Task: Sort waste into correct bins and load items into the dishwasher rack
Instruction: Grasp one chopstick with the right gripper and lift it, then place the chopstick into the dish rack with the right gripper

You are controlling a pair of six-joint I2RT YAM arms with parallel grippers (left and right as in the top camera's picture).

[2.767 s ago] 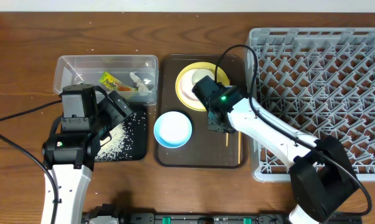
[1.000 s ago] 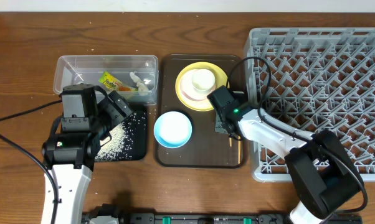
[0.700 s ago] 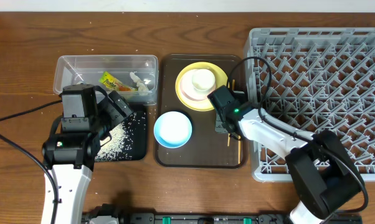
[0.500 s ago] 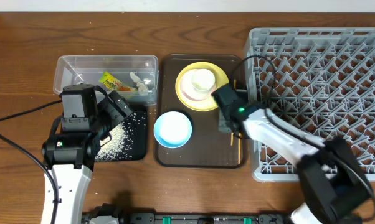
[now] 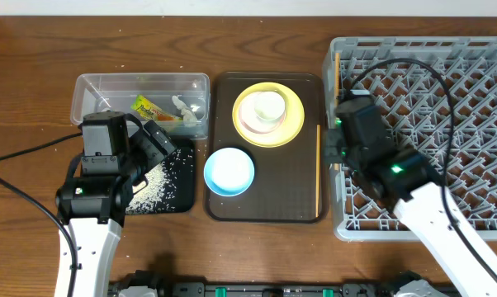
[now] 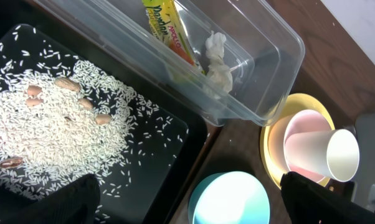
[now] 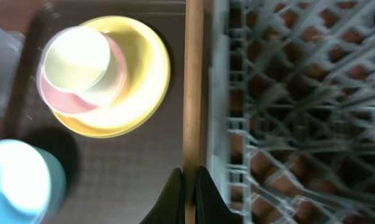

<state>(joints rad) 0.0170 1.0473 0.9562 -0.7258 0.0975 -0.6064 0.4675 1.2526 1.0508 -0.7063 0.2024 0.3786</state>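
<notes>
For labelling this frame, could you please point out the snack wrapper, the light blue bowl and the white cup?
snack wrapper [image 6: 164, 28], left wrist view, printed face.
light blue bowl [image 5: 229, 172], overhead view, centre of inside.
white cup [image 5: 267, 106], overhead view, middle of top.

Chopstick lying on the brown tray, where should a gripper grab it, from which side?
Take the chopstick near its middle, straight down from above, closing across its width. It lies flat and thin by the rim of the brown tray, so side access looks poor.
</notes>
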